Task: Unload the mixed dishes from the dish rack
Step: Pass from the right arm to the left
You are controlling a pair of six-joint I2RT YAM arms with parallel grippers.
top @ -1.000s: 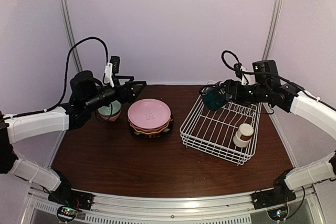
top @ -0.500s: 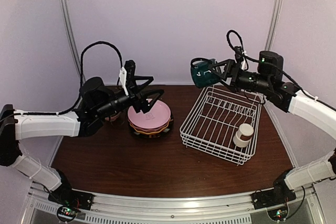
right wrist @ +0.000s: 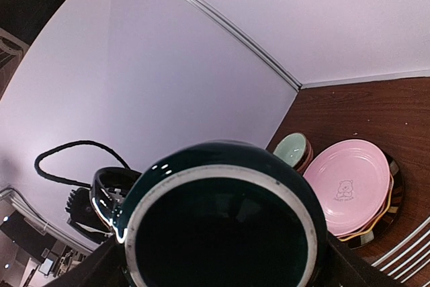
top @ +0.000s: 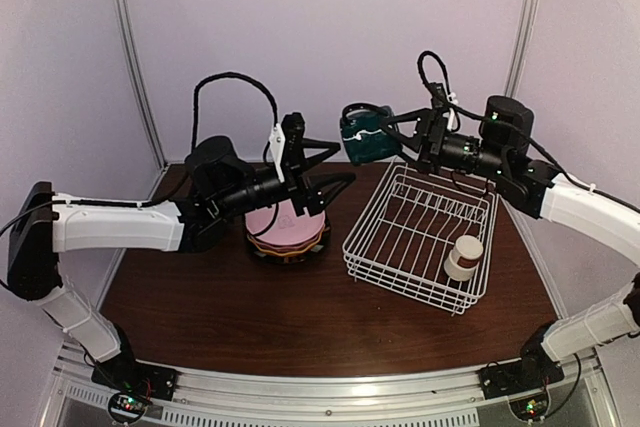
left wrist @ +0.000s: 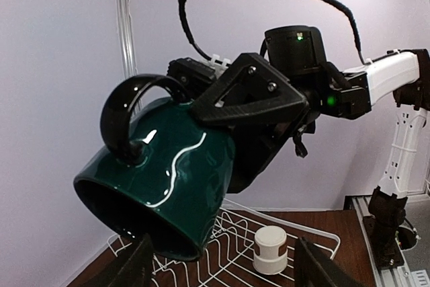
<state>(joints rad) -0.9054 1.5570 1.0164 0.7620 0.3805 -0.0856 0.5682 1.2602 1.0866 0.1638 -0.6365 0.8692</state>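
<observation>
My right gripper (top: 392, 137) is shut on a dark green cup (top: 361, 136) and holds it in the air, left of the white wire dish rack (top: 400, 272). The cup fills the right wrist view (right wrist: 222, 223), base toward the camera. My left gripper (top: 335, 163) is open and empty just left of and below the cup. In the left wrist view the cup (left wrist: 164, 179) hangs tilted above my open fingers (left wrist: 138, 267). A small white cup with a brown band (top: 463, 257) stands in the rack and also shows in the left wrist view (left wrist: 271, 250).
A stack of plates with a pink plate on top (top: 290, 229) sits left of the rack and also shows in the right wrist view (right wrist: 349, 183). A pale green bowl (right wrist: 293, 149) sits nested in another bowl beyond the plates. The left arm hides the bowls in the top view.
My right gripper has lifted the green cup out of the rack, up and to the left. My left arm has swung right from the bowls, over the plates, toward the cup.
</observation>
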